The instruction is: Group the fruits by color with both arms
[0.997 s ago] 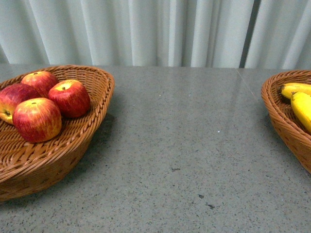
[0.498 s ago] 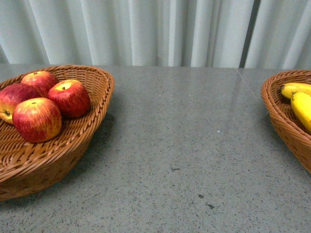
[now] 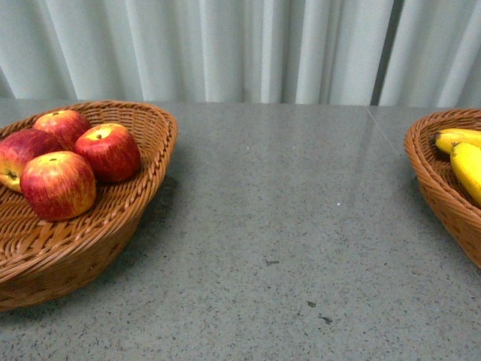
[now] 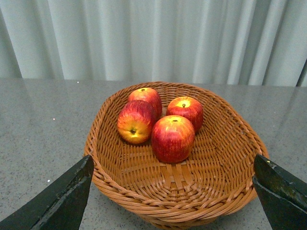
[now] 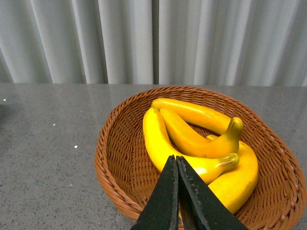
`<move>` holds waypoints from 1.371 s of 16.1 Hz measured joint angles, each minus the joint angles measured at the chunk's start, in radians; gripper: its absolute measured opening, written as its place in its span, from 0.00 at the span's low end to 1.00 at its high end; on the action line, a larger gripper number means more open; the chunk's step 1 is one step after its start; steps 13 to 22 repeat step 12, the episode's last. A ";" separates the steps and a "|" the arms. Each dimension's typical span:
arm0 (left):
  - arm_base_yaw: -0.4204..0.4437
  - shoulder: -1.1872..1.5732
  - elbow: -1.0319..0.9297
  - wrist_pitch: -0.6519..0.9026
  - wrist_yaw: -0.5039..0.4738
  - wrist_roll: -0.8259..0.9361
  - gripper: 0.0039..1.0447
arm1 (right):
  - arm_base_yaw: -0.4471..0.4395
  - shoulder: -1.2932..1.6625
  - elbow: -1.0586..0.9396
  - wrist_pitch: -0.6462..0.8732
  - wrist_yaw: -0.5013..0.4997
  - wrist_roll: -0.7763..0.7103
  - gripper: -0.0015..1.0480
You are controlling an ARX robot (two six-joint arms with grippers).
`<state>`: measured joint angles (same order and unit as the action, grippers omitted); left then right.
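- Left pincer [image 4: 172,191] is being held wide apart and empty above the apples [image 4: 165,125], grouped in one basket [image 4: 225,187].
- Right pincer [image 5: 177,191] is being held closed, empty, over the bananas [image 5: 192,139].
- Sorting is judged complete; only retraction is being called for.

No readable text, labels, numbers anywhere

The left tool [image 4: 175,191] is spread wide, one dark finger [image 4: 57,199] at 8 o'clock in its wrist view and the other at 4 o'clock. The right tool [image 5: 178,165] has its fingers pressed together, holding nothing, rising from 6 o'clock.
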<state>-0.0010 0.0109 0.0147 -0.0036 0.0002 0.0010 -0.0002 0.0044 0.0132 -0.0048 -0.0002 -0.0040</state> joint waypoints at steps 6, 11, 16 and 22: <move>0.000 0.000 0.000 0.000 0.000 0.000 0.94 | 0.000 0.000 0.000 0.000 0.000 0.000 0.43; 0.000 0.000 0.000 0.000 0.000 0.000 0.94 | 0.000 0.000 0.000 0.000 0.000 0.000 0.93; 0.000 0.000 0.000 0.000 0.000 0.000 0.94 | 0.000 0.000 0.000 0.000 0.000 0.000 0.94; 0.000 0.000 0.000 0.000 0.000 0.000 0.94 | 0.000 0.000 0.000 0.000 0.000 0.000 0.94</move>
